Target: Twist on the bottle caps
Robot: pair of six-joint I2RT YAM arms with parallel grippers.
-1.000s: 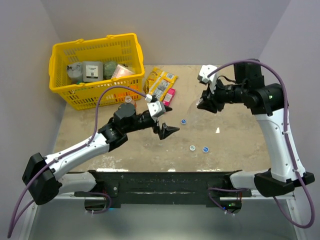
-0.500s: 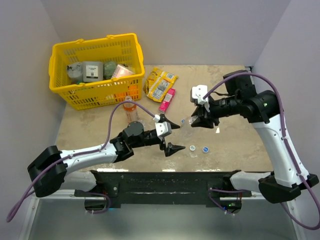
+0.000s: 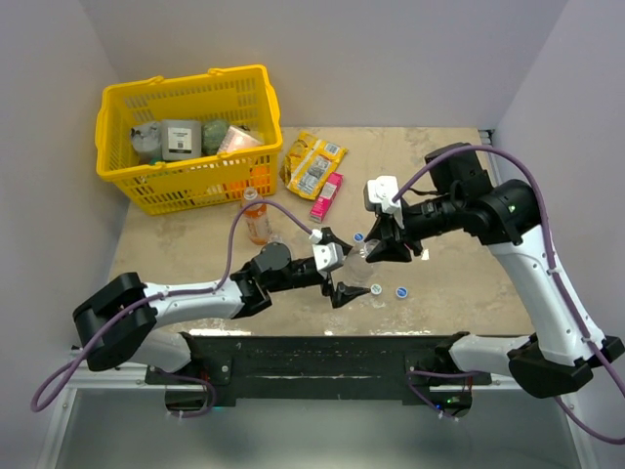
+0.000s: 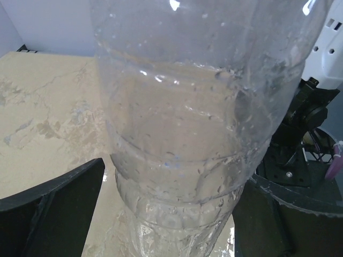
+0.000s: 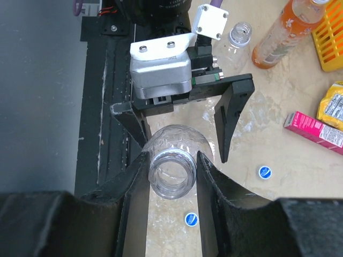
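Bracing the uncapped clear bottle ahead of capping

I am gripping the clear bottle by its neck with the right gripper, whose jaws are pinched in on either side just below the open mouth. The left gripper is straddling the bottle's body with its jaws spread wide. In the left wrist view one finger is standing apart from the plastic, and I cannot tell whether the other is touching it. The bottle is sitting between the two grippers, near the front middle of the table.

I am reading this as the hand-over step, with no cap on the thread yet. To my mind the next move is calling for the left jaws to close on the body. That would free the right gripper to let go of the neck and fetch a cap. A blue cap is lying flat just beside the bottle, and a second blue cap is lying a little further off.

The mouth is facing up into the right wrist camera, so the long axis is running roughly vertical, base towards the table. I cannot tell whether the base is resting on it
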